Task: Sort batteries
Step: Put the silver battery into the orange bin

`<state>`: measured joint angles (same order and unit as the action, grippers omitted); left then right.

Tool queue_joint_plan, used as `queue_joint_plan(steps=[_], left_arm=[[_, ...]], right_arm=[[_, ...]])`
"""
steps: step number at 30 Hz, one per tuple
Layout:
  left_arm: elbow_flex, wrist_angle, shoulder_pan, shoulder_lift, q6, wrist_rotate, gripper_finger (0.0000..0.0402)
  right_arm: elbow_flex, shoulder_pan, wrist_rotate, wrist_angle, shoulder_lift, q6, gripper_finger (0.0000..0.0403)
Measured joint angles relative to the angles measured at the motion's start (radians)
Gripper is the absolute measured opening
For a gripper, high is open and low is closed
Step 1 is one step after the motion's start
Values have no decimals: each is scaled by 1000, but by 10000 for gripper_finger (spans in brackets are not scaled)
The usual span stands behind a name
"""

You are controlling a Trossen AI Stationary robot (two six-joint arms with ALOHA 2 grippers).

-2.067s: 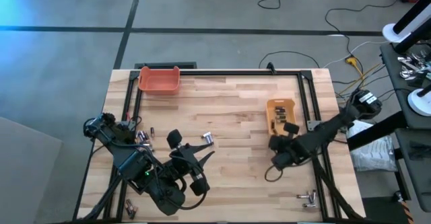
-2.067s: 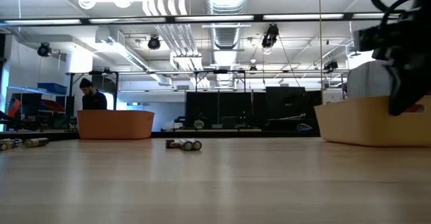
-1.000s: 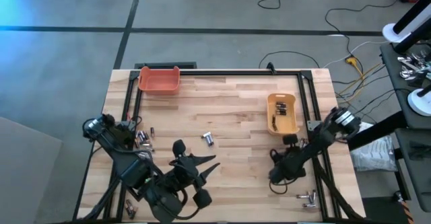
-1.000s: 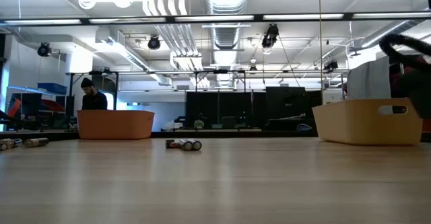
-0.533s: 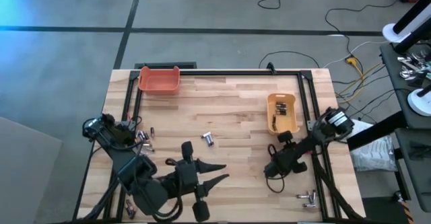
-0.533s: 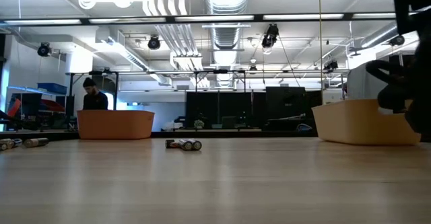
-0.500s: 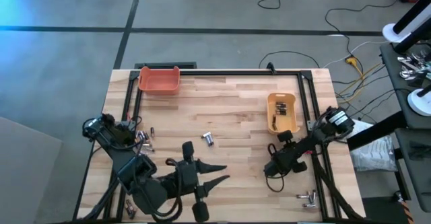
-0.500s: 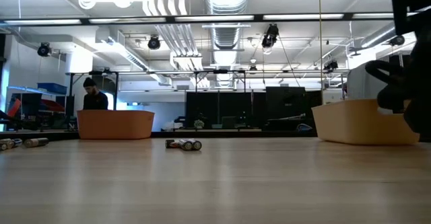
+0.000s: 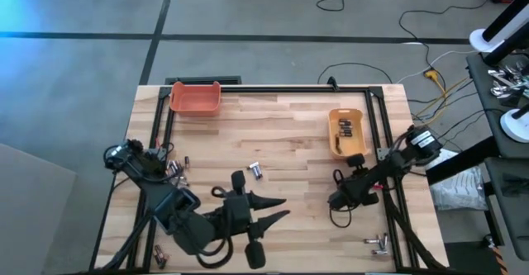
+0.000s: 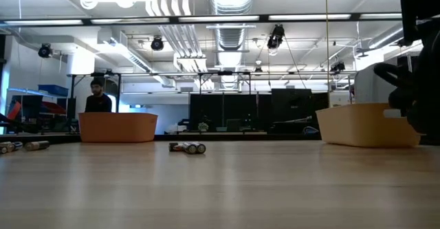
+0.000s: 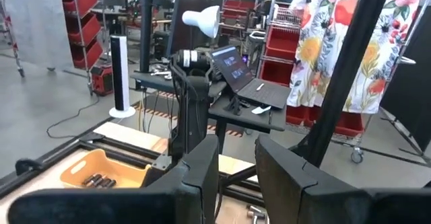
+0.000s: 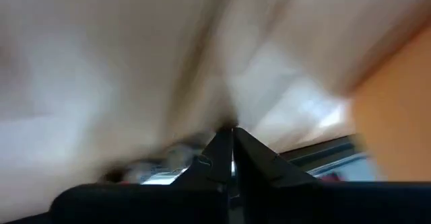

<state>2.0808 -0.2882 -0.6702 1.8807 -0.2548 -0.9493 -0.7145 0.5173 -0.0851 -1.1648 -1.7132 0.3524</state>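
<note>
Left hand point(image 11: 236, 167): you have it raised off the desk near the front edge in the high view, pointing toward the right side; its two fingers point(image 11: 202, 163) stand apart with a narrow gap, and nothing sits between them.
Right hand point(image 12: 232, 140): yours sits low over the desk just in front of the yellow bin; its fingertips are pressed together on nothing you can make out.
Batteries in the middle point(image 9: 256, 170): a small silvery pair lies on bare wood near the centre; in the low view you see them lying side by side point(image 10: 188, 147).
Batteries at the left point(image 9: 173, 169): a loose cluster lies by the left arm's base, near the left edge of the desk.
Batteries at the front right point(image 9: 378, 242): a few more lie near the front right corner, well apart from both bins.
Yellow bin point(image 9: 334, 144): it stands on the right half of the desk, with several dark batteries inside.
Orange bin point(image 9: 195, 98): it stands at the back left corner; you cannot tell what is in it.
Desk point(image 9: 281, 126): light wooden planks inside a black frame.
Person point(image 10: 97, 98): stands far back in the room, behind the orange bin in the low view.
</note>
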Motion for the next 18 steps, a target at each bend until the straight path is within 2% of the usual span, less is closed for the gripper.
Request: queue_joint_plan(steps=[7, 8, 14, 18], left_arm=[[0, 4, 36, 30, -97, -1, 80], [0, 5, 40, 36, -104, 0, 80], [-2, 2, 71, 39, -96, -1, 80], [-4, 2, 93, 39, -95, -1, 80]], right_arm=[[-10, 71, 289, 16, 123, 73, 9], [-10, 82, 297, 3, 146, 95, 9], [-14, 107, 177, -45, 291, 274, 9], [11, 97, 98, -89, 308, 300, 9]])
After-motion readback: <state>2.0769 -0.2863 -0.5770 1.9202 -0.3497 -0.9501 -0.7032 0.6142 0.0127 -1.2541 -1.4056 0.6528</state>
